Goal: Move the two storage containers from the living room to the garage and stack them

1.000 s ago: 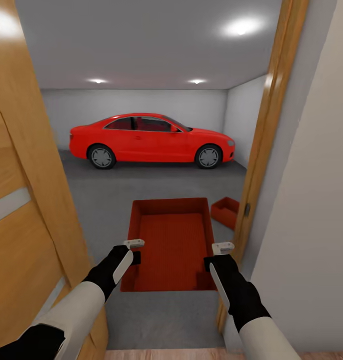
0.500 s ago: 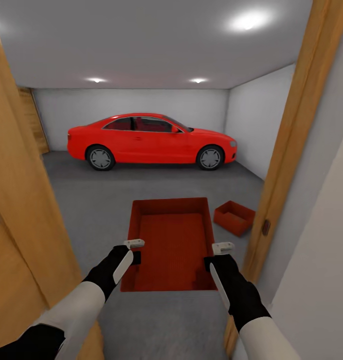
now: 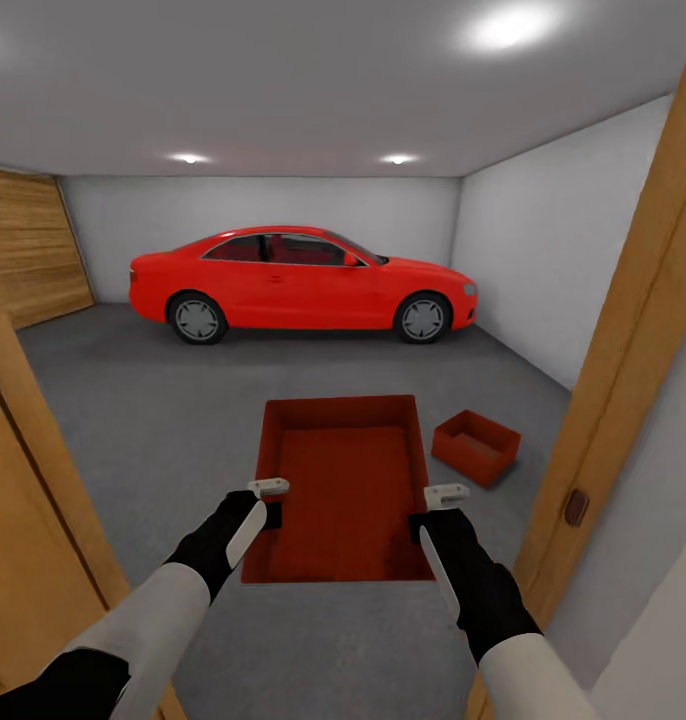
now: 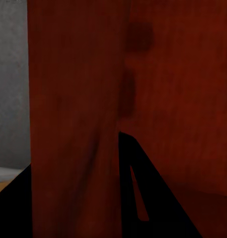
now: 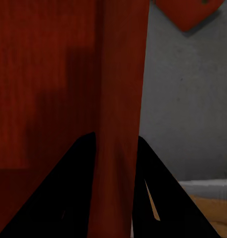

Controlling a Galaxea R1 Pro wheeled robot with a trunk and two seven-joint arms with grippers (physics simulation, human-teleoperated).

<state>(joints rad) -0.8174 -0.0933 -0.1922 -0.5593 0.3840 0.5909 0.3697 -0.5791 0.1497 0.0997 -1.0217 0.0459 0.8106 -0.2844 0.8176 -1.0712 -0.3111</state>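
Left pincer [image 3: 273, 500] and right pincer [image 3: 441, 505] each clamp a wall of the carried container [image 3: 343, 480]; second container [image 3: 475, 446] sits on garage floor [image 3: 163, 420].

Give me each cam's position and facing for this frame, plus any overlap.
Head view: on the head, facing forward and down into the garage; red car, small orange-red bin on the grey concrete floor, both arms, left gripper, right gripper.
Left wrist view: on the left arm, along dark fingers straddling the carried orange-red bin's wall.
Right wrist view: same on the right arm; fingers.
Shared: the carried bin.
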